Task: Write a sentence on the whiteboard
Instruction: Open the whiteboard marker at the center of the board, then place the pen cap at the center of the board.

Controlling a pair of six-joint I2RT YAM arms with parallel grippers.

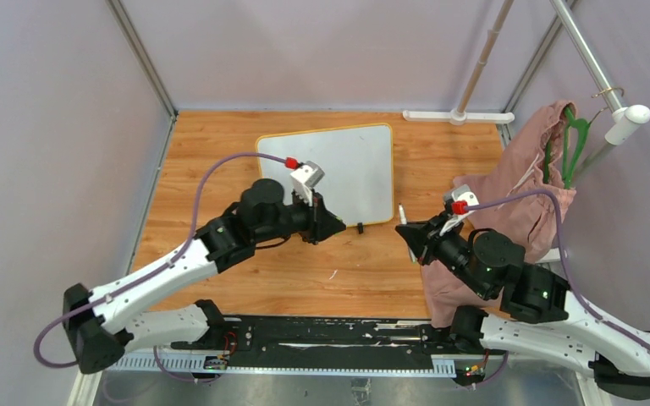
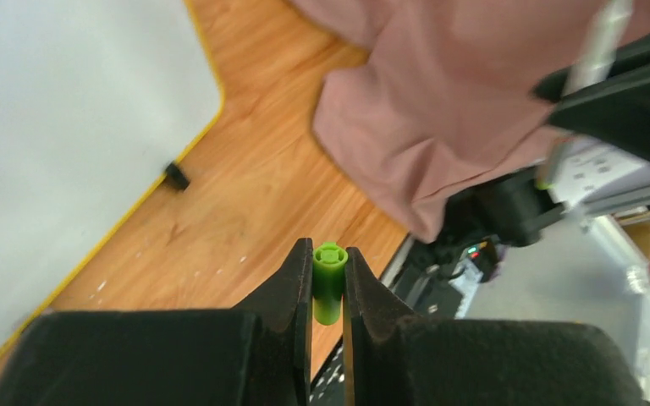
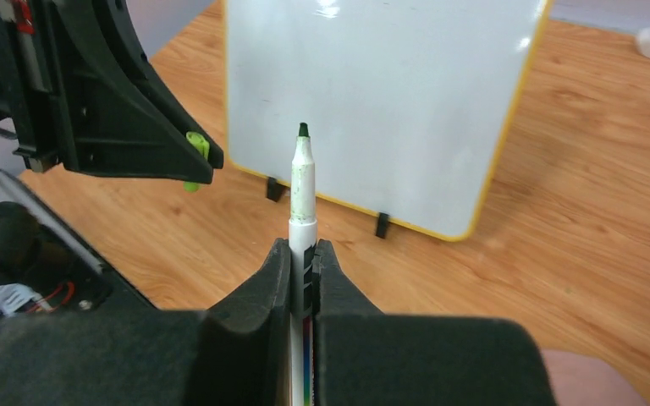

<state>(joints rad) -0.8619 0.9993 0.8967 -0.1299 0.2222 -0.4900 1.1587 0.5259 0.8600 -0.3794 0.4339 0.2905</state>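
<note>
Wooden tabletop (image 1: 305, 271) stretched from the arms' bases toward pale lilac walls. Nearest, the left gripper (image 2: 328, 254) had its jaws shut on a small green cap (image 2: 328, 288), and the right gripper (image 3: 304, 254) was clamped around the white barrel of the marker (image 3: 302, 190), whose dark green tip pointed up and forward. Beyond both lay the whiteboard (image 1: 355, 161), tilted slightly on the wood with its two black feet (image 3: 382, 225) at the near rim, its surface blank (no sentence on it yet). By my reading the uncapping was done and writing was about to begin: the right arm would need to carry the tip over the near rim and lower it lightly onto the upper left of the board, leaving space for the line to run. Open wood lay between the grippers, but the pink cloth (image 1: 525, 178) on its green hanger (image 1: 569, 144) crowded the right arm's elbow, and the left gripper hung over the middle of the board's near rim.
</note>
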